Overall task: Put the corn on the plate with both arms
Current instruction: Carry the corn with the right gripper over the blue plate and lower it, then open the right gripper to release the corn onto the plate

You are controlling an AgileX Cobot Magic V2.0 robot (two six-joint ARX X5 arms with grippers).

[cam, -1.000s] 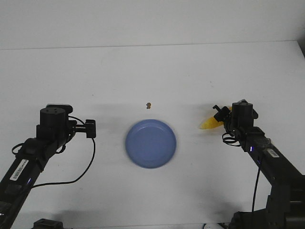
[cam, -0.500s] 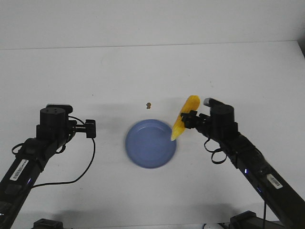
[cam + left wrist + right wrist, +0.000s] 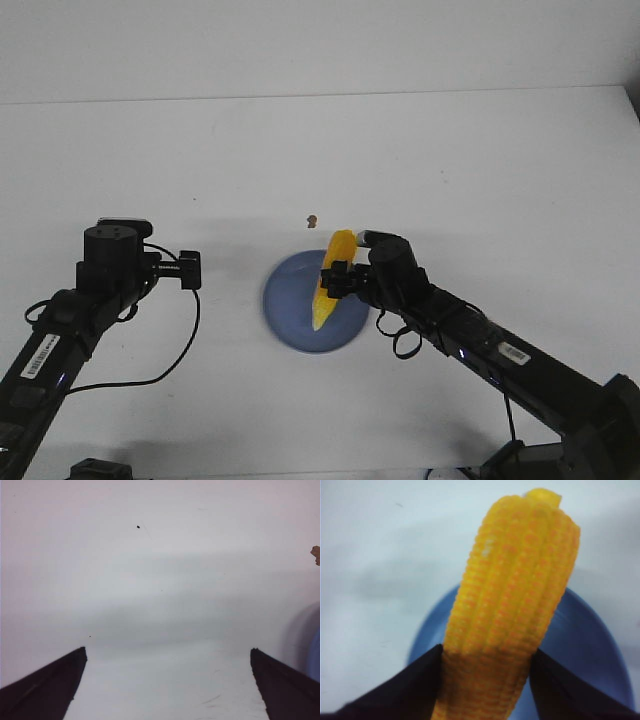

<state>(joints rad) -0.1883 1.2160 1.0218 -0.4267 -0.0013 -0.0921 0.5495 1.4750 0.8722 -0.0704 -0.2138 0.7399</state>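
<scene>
My right gripper is opening around the yellow corn, which is tilted over the blue plate, pointed end down toward the plate's middle. In the right wrist view the corn fills the space between my black fingers, with the plate below it. My left gripper is open and empty to the left of the plate. In the left wrist view its two fingers stand wide apart over bare table, with the plate's edge at the side.
A tiny brown speck lies on the white table just beyond the plate; it also shows in the left wrist view. The table's far edge meets a pale wall. A cable loops beside the left arm.
My right arm has swung left with the corn, from right of the plate to over its middle. The corn has tipped from lying level to pointing down. The left arm has not moved.
</scene>
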